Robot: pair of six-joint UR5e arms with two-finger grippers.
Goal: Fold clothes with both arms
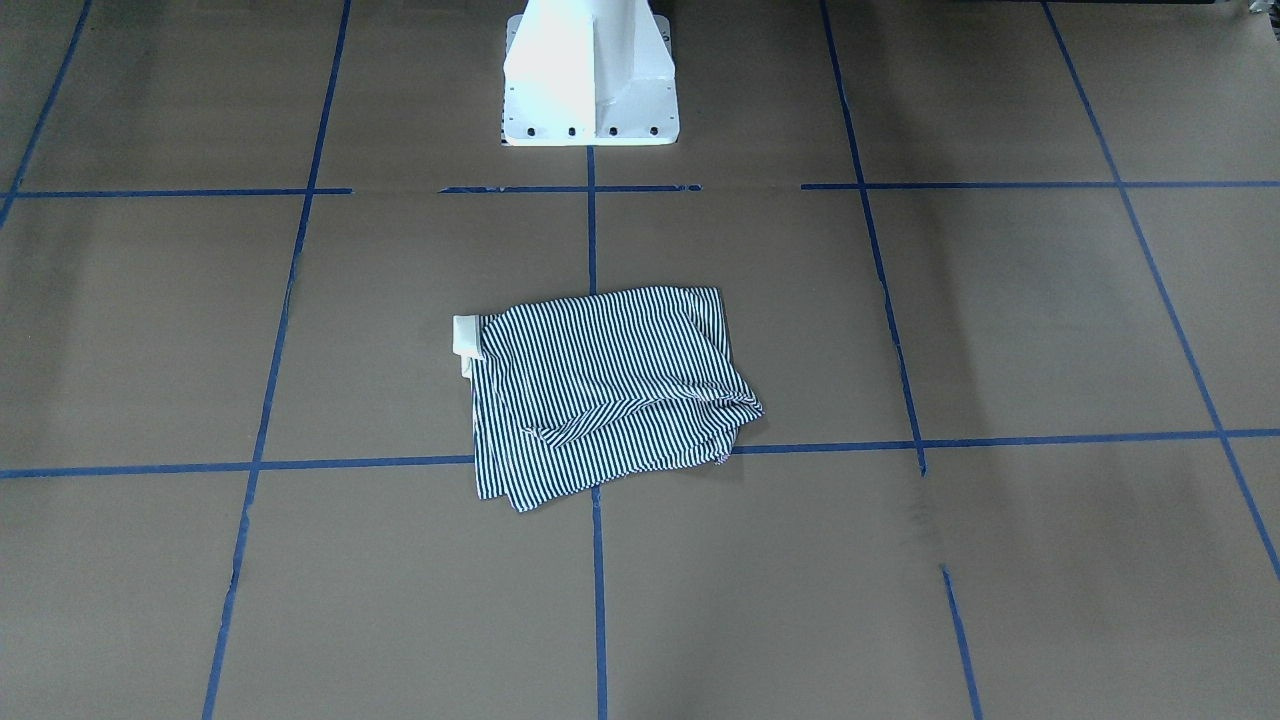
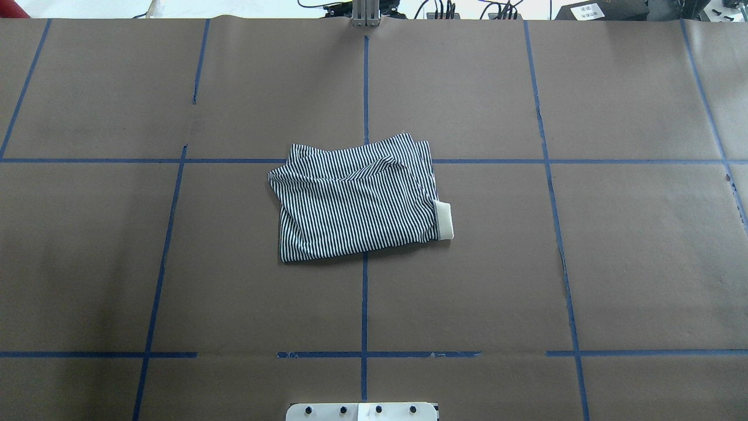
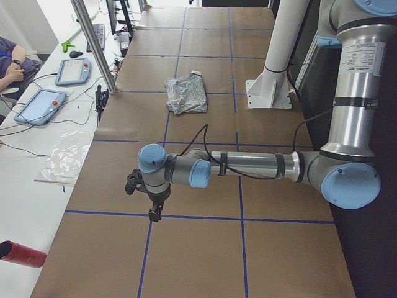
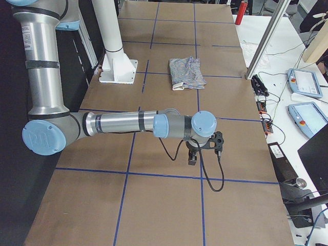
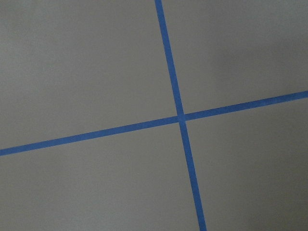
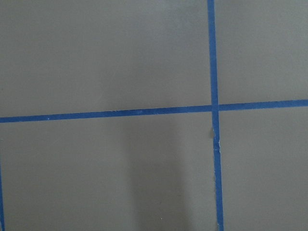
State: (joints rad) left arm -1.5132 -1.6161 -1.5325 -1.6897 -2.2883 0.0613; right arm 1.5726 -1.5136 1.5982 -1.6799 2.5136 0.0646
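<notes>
The left gripper (image 3: 153, 215) points down at the end of the left arm (image 3: 248, 166), which stretches low and level over the table (image 2: 643, 263) near the table's left end. It shows only in the view from that end, and its fingers are wide apart. The right gripper (image 4: 192, 162) hangs the same way from the right arm (image 4: 118, 123) near the opposite end of the table, and its fingers are wide apart too. Neither gripper holds anything. Each wrist camera looks straight down on bare brown paper and a crossing of blue tape lines (image 5: 181, 118), with no fingers in view.

The striped polo shirt (image 2: 356, 202) lies well apart from both grippers at the middle of the table, in front of the white pedestal (image 1: 590, 80). It is folded into a rough, slightly rumpled rectangle and lies over a crossing of the tape grid. A loose crease runs across the half farther from the robot. A piece of cream trim (image 2: 444, 219) sticks out from the edge on the robot's right.

On a white bench beside the table, two handheld control tablets (image 3: 40, 105) lie among cables, and a person's arm (image 3: 12, 65) shows at the edge
</notes>
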